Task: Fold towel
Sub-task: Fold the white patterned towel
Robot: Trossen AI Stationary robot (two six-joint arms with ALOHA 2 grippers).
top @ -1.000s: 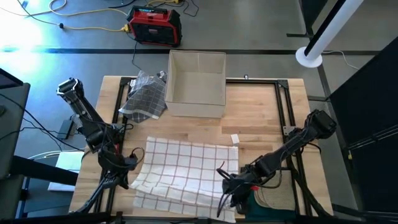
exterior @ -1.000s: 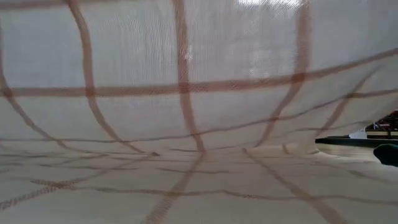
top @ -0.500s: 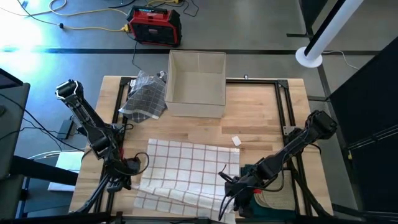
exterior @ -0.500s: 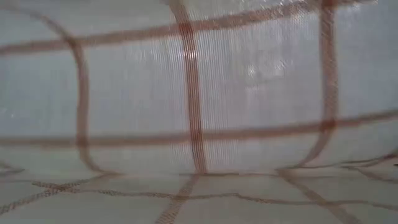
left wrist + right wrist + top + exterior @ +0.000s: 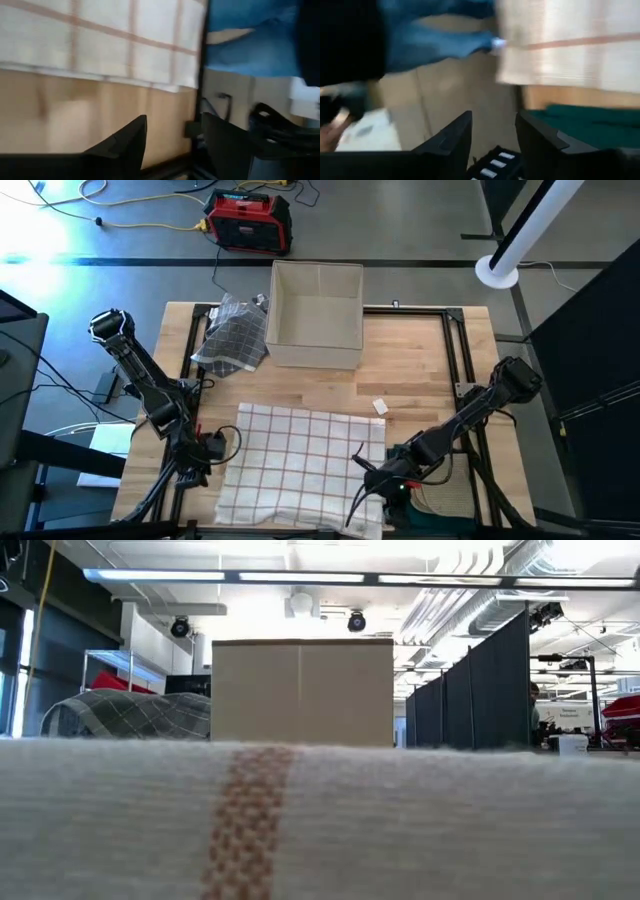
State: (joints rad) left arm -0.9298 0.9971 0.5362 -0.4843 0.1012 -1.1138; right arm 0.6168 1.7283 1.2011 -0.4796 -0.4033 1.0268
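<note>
No writing is legible. One checked towel [image 5: 300,465] lies on the tabletop [image 5: 420,370] near its front edge; left gripper [image 5: 212,446] and right gripper [image 5: 372,472], both released, flank it.

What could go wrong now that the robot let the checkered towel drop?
The towel lies with its near edge bunched at the table's front edge, so it might slide off. Both claws, left claw and right claw, are open beside the towel and could snag it. The fold isn't made yet, so it still needs doing.
</note>
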